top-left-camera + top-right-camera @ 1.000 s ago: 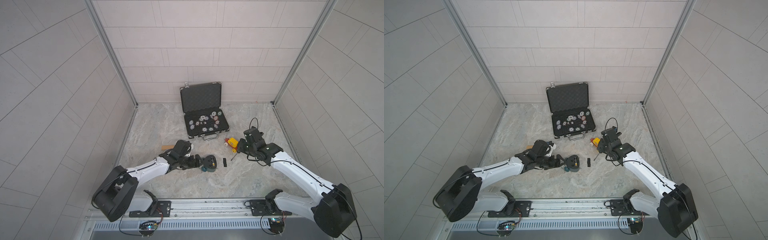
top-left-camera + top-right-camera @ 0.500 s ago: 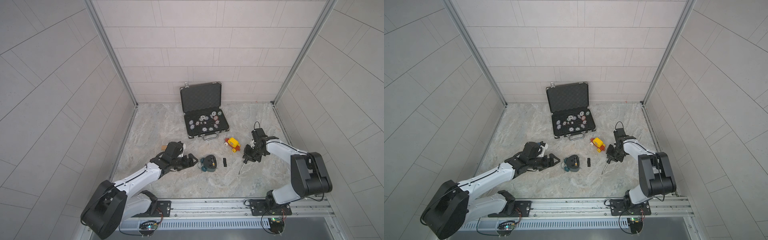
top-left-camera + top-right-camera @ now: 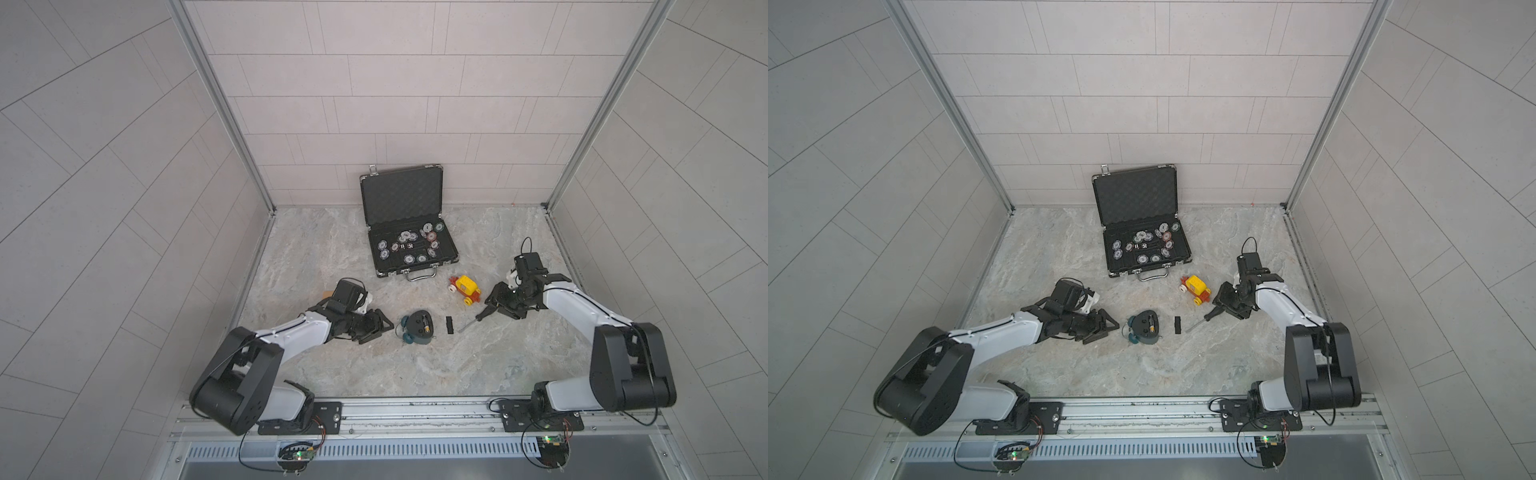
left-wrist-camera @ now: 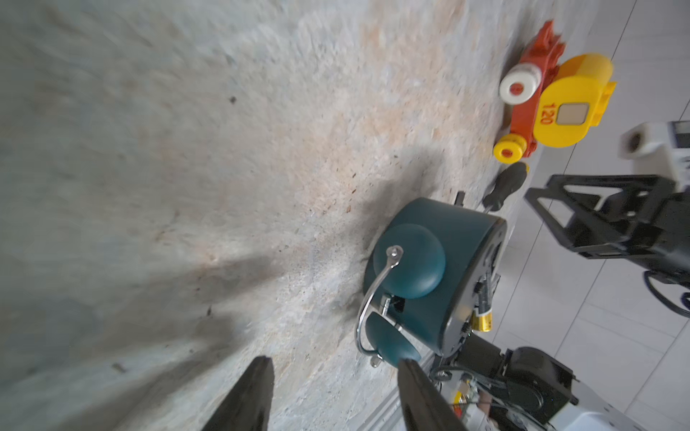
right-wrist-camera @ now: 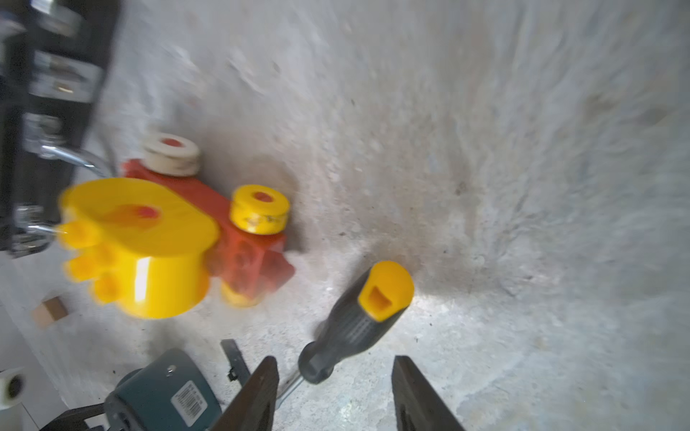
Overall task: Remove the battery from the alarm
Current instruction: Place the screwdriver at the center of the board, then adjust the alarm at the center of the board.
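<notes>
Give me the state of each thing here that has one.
alarm: dial down, back up, compartment open.
battery: seated in the alarm.
black cover: loose beside the alarm.
screwdriver: lying loose, unheld.
case: lid open.
left hand: open, empty.
right hand: open, empty.

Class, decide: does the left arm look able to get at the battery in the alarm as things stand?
Probably yes: the alarm lies back up, battery exposed, only bare table between it and the left arm's jaws.
</notes>
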